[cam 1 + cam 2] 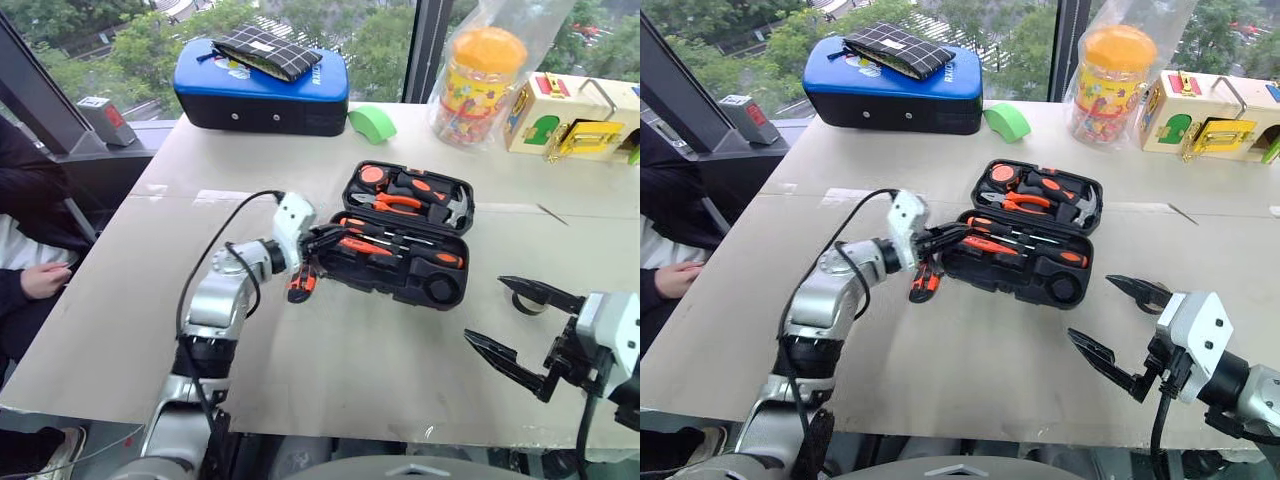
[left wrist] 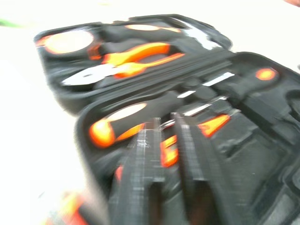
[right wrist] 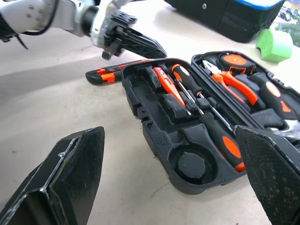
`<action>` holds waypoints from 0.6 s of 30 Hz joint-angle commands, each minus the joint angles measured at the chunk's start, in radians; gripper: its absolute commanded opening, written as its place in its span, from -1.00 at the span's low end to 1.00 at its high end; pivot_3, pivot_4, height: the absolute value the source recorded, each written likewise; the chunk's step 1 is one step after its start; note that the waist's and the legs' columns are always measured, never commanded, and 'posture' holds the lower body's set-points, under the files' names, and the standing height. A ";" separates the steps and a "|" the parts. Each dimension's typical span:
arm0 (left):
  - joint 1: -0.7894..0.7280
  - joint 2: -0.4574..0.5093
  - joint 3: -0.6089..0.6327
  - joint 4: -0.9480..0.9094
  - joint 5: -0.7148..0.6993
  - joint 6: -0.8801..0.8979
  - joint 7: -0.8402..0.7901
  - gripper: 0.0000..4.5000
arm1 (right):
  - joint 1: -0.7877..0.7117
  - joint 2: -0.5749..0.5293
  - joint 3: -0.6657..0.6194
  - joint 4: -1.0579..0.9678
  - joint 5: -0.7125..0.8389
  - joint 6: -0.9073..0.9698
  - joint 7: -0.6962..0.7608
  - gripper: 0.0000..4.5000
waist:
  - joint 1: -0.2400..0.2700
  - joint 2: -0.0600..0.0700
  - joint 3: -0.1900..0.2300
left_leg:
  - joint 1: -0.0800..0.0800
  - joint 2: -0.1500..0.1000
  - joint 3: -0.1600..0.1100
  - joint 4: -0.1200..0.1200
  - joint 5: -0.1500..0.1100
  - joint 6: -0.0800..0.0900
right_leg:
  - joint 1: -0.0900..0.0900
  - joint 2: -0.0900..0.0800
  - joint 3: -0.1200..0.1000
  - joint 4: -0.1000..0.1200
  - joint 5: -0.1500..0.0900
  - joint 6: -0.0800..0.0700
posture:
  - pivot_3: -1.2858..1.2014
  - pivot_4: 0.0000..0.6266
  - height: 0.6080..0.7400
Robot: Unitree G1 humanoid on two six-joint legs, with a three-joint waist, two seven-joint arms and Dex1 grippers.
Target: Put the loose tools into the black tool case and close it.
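At centre frame our left gripper [image 1: 325,240] hovers at the near-left corner of the black tool case [image 1: 405,232], its two black fingers [image 2: 140,173] drawn close with a narrow gap between them and, as far as we can see, nothing clamped there; whether the tips touch the case rim we cannot tell. At lower right our right gripper [image 1: 515,325] hangs above the tabletop with its jaws spread wide and empty, well apart from the case. The case lies open in the middle of the frame: its far half carries orange-handled pliers [image 1: 398,203], a round tape measure [image 1: 373,175] and a hammer [image 1: 452,208], while the near half holds two screwdrivers [image 3: 220,131] with steel shafts and a slim orange tester [image 3: 168,84] in their recesses. The black-and-orange utility knife [image 1: 302,282] lies loose on the table just left of the case, beneath our left gripper. The pale grey table [image 1: 340,370] fills most of the frame; at upper left sits a blue-topped soft case [image 1: 262,90] with a checked pouch [image 1: 266,50] on it, a green roll of tape [image 1: 372,123] just to its right, and at upper right a bagged jar with an orange lid [image 1: 480,75] and a wooden latch toy [image 1: 572,118]. A person's hand [image 1: 42,280] rests at the left edge, and windows behind show trees
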 commanded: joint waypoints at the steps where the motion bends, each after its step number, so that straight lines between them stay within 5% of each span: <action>1: 0.054 -0.008 0.061 -0.204 -0.040 0.138 0.128 -0.03 | -0.018 -0.018 -0.025 -0.007 0.030 -0.019 0.026 1.00 | 0.004 0.000 0.000 | 0.000 0.000 0.000 0.000 0.000 0.000 | 0.000 -0.001 0.000 0.000 0.000 0.000 | 0.03 -0.52 1.00; 6: 0.260 -0.048 0.091 -0.504 -0.022 0.327 0.332 0.98 | -0.122 -0.079 0.022 0.044 0.062 -0.008 0.080 1.00 | 0.007 -0.001 0.000 | 0.001 -0.001 0.003 0.000 0.000 0.000 | 0.001 -0.002 0.003 -0.001 0.000 0.000 | 0.03 -0.52 1.00; 11: 0.409 -0.021 0.018 -0.615 0.018 0.383 0.412 0.98 | -0.188 -0.104 0.071 0.119 0.045 -0.020 0.136 1.00 | 0.015 -0.001 0.000 | 0.001 -0.001 0.001 -0.001 0.000 0.000 | 0.001 -0.002 0.005 -0.002 0.000 0.000 | 0.03 -0.52 1.00; 18: 0.405 -0.013 -0.064 -0.518 0.083 0.342 0.476 0.98 | -0.279 -0.115 0.142 0.176 0.020 -0.023 0.162 1.00 | 0.011 -0.001 0.000 | 0.001 -0.001 0.003 -0.001 0.000 0.000 | 0.001 -0.002 0.006 -0.003 0.000 -0.001 | 0.03 -0.52 1.00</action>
